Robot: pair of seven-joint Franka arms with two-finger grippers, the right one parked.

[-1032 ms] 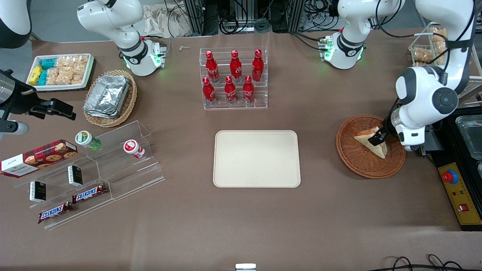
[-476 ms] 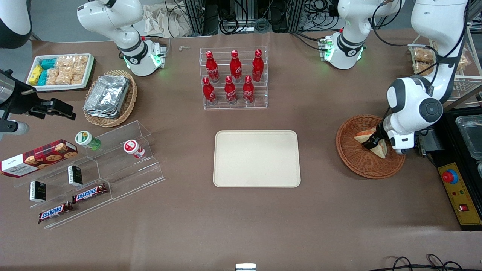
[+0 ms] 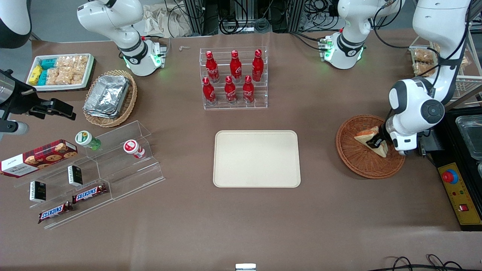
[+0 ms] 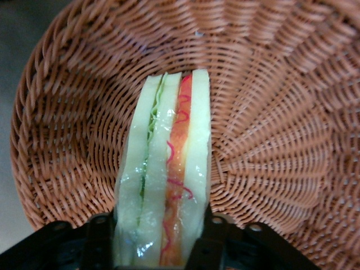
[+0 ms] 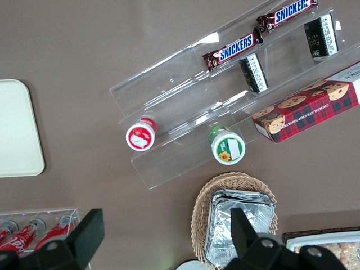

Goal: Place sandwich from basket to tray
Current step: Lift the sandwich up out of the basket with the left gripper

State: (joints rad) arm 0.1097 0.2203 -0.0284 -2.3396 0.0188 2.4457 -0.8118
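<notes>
Sandwich sits in the basket, toward the working arm's end of the table, with the gripper closed on it. In the wrist view its fingers press both bread faces of the sandwich, whose cut edge shows green and orange-red layers against the basket weave. The tray lies bare near the table's middle, well apart from the basket. A clear rack holds six red bottles. Toward the parked arm's end, a tan basket holds foil containers, a white tray holds snack packets, and a clear stepped stand carries two cups, small boxes and Snickers bars.
</notes>
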